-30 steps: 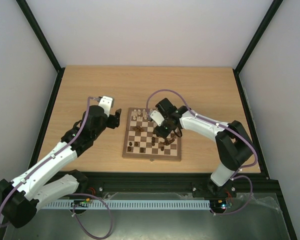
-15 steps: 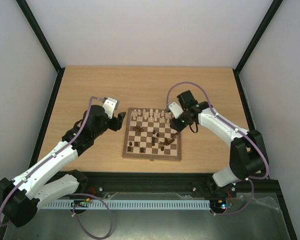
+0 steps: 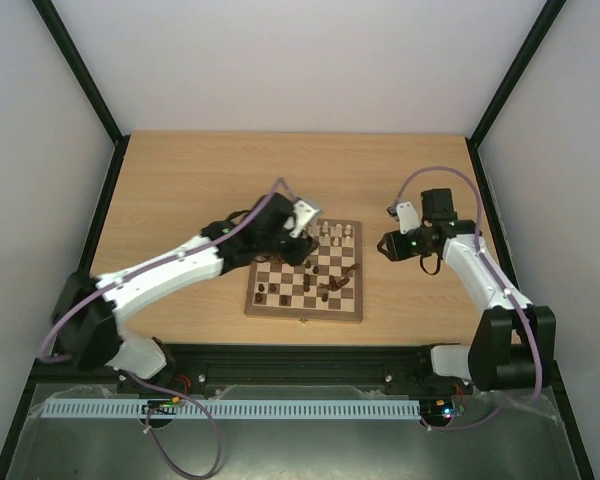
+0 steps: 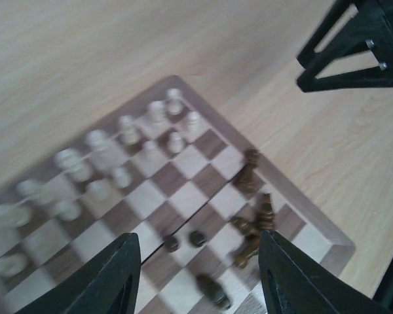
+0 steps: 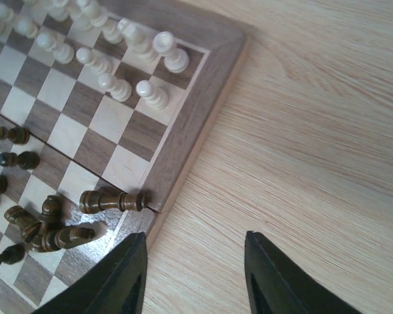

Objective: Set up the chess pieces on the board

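Several dark turned chess pieces [image 5: 111,199] toppled on checkered board [image 5: 206,85]; left end effector [image 4: 198,239], right end effector [image 5: 195,239] apart.

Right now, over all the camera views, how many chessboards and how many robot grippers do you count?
board: 1
grippers: 2, the left gripper and the right gripper, both open
Total: 3

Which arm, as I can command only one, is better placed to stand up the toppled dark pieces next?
Probably left. The left gripper hangs open over the board, toppled dark pieces just ahead of it; the right gripper is open over the table beside the board.
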